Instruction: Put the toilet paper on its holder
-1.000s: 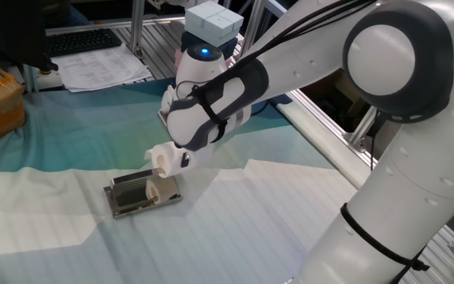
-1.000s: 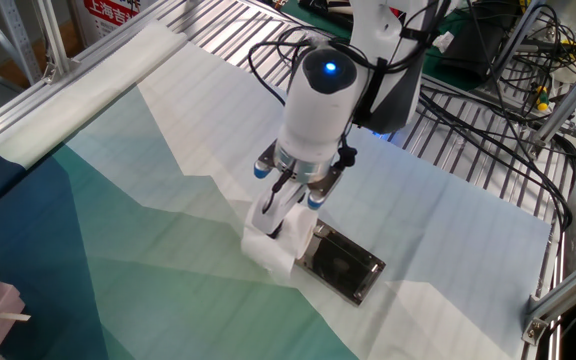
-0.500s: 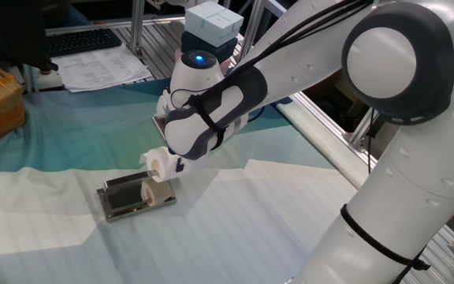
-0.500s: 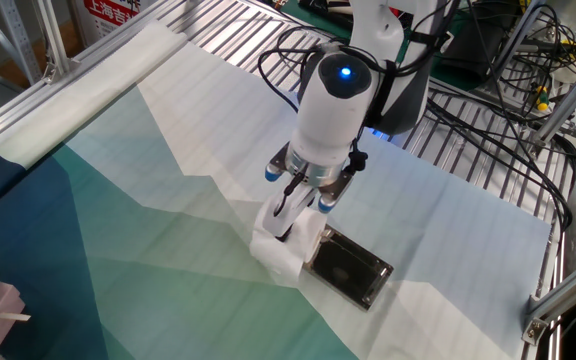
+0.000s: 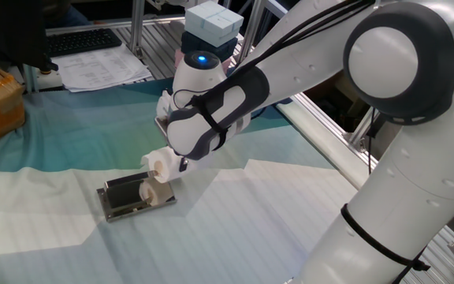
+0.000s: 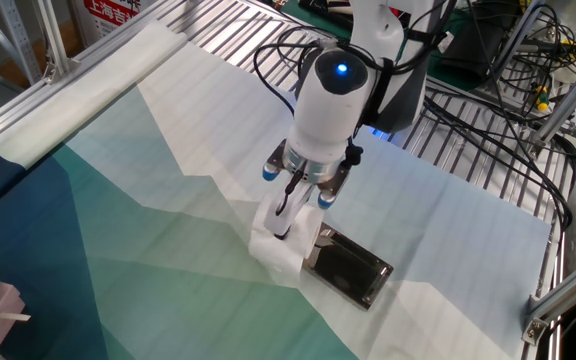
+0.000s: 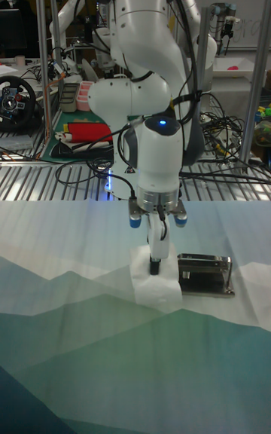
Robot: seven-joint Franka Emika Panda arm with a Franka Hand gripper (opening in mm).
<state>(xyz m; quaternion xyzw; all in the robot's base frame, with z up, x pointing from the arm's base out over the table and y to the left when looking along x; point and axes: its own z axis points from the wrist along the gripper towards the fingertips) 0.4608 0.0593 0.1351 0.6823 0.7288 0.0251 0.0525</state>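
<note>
The toilet paper (image 6: 280, 243) sits at the near end of the holder (image 6: 353, 270), touching its rim, and the tool (image 6: 286, 225) grips it — fingers on the outside. The holder lies flat on the bench (image 6: 138, 210), open cloth all round, metal rails (image 6: 468, 130) well off. Since half a second ago almost nothing shifts — the arm leans back very slightly.

I am in a robot lab. My surface (image 6: 148, 190) has a metal frame (image 5: 321, 118) and a cloth on top. Lots of black cables (image 6: 488, 110) hang behind me. Another white robot arm (image 7: 60, 4) stands at the back, near a monitor and a steering wheel.
</note>
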